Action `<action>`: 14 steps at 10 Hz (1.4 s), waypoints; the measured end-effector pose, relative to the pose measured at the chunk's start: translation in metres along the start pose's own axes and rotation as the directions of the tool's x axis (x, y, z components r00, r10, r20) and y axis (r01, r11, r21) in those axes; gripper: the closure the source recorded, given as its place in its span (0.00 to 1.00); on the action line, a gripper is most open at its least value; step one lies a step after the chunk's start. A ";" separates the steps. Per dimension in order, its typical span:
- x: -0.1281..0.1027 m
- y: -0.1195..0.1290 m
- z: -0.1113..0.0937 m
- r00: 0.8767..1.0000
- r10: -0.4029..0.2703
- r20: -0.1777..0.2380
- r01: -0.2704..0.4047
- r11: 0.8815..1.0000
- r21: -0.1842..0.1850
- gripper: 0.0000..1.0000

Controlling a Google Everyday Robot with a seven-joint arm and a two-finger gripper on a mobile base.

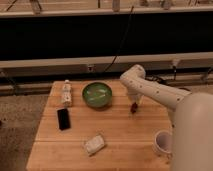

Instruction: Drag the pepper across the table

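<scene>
On the light wooden table (120, 135), a small dark red-brown pepper (134, 107) sits right of the green bowl (97, 94). My gripper (134, 103) hangs from the white arm straight down over the pepper, shut on it, with the pepper showing at the fingertips just above or on the tabletop. The gripper's body hides the pepper's upper end.
A black phone (63, 119) lies at the left. A small white bottle (66, 93) lies near the back left corner. A pale crumpled packet (94, 144) rests near the front. A white cup (163, 143) stands at the right edge beside my arm's bulky base.
</scene>
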 end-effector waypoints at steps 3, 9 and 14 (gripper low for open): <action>-0.003 -0.003 -0.002 1.000 -0.020 -0.004 0.020 1.000 0.001 1.00; -0.007 -0.008 -0.005 0.998 -0.058 -0.012 0.058 0.998 0.005 1.00; -0.015 -0.013 -0.007 0.995 -0.094 -0.018 0.094 0.995 0.012 0.94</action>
